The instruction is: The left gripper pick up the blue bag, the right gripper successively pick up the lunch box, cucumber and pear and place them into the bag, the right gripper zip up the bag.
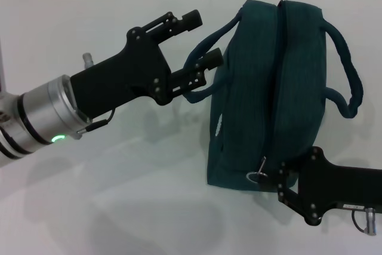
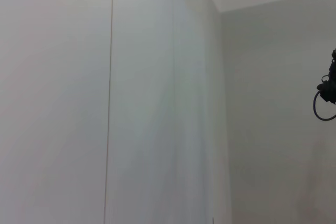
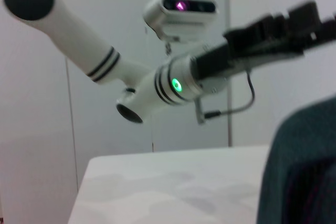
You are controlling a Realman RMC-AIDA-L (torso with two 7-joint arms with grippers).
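The blue bag (image 1: 268, 88) lies on the white table with its zipper line running along the top. Its metal zipper pull (image 1: 258, 175) hangs at the near end. My left gripper (image 1: 205, 37) is open beside the bag's left handle (image 1: 200, 52), which passes beneath its lower finger. My right gripper (image 1: 279, 183) reaches in from the lower right, its tip against the bag right next to the zipper pull, with its fingers hidden. The right wrist view shows the bag's edge (image 3: 302, 171) and the left arm (image 3: 178, 85). The lunch box, cucumber and pear are out of view.
White table (image 1: 119, 195) spreads to the left and in front of the bag. The bag's second handle (image 1: 352, 82) sticks out to the right. A wall rises behind the table's far edge. The left wrist view shows only wall and a bit of black cable (image 2: 326, 98).
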